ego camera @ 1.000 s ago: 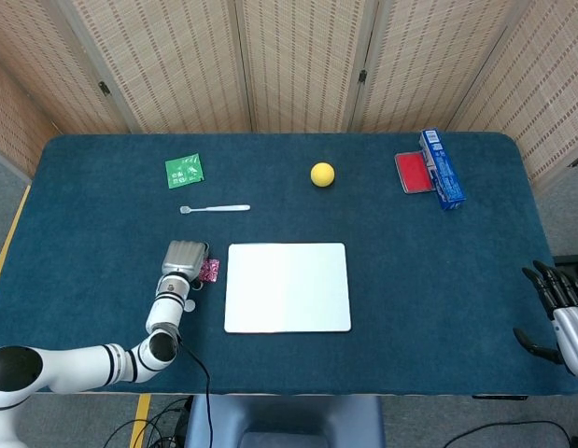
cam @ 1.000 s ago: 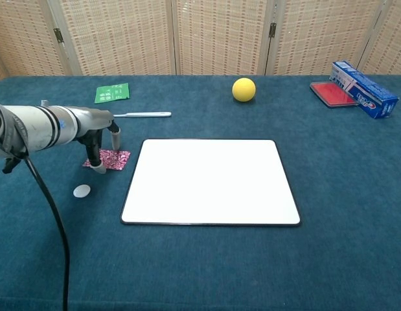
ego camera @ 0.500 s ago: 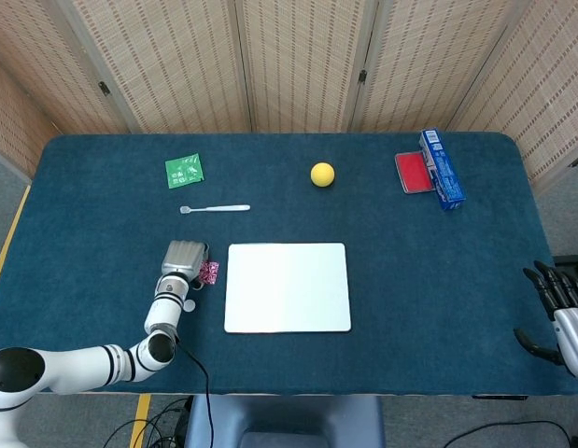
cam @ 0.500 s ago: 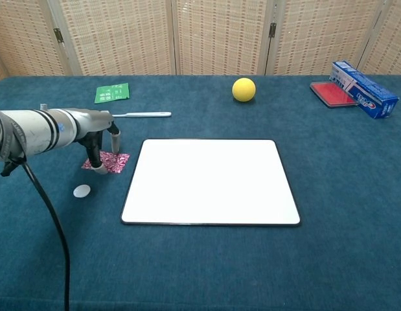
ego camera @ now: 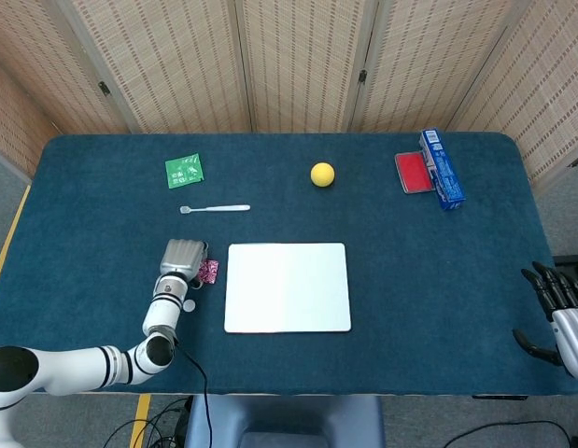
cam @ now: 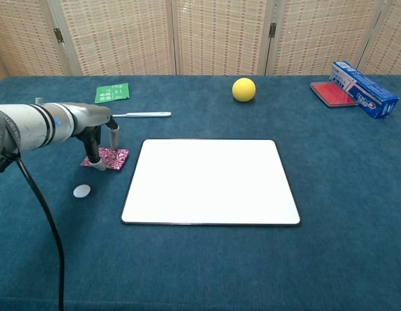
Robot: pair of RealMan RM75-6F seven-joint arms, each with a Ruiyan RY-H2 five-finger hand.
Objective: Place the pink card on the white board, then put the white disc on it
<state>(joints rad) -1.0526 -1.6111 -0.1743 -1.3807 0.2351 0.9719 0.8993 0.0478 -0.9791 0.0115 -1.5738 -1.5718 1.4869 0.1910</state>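
Observation:
The pink card (ego camera: 210, 271) (cam: 113, 157) lies on the blue cloth just left of the white board (ego camera: 287, 287) (cam: 210, 181). My left hand (ego camera: 181, 261) (cam: 100, 139) reaches down onto it, a dark thumb and a grey finger pinching the card's left part. The small white disc (ego camera: 189, 304) (cam: 81, 190) sits on the cloth close in front of that hand, untouched. My right hand (ego camera: 559, 313) shows only in the head view, at the table's near right edge, fingers apart and holding nothing.
A white toothbrush (ego camera: 214, 208) (cam: 142, 115) and a green packet (ego camera: 184, 171) (cam: 112, 92) lie behind the left hand. A yellow ball (ego camera: 322, 174) (cam: 243, 89) sits at the back centre. A red pad (ego camera: 412, 172) (cam: 330, 93) and blue box (ego camera: 442, 168) (cam: 363, 80) are back right.
The left hand has risen slightly, and the pink card has stayed with it. The disc, the board and the right hand stay put.

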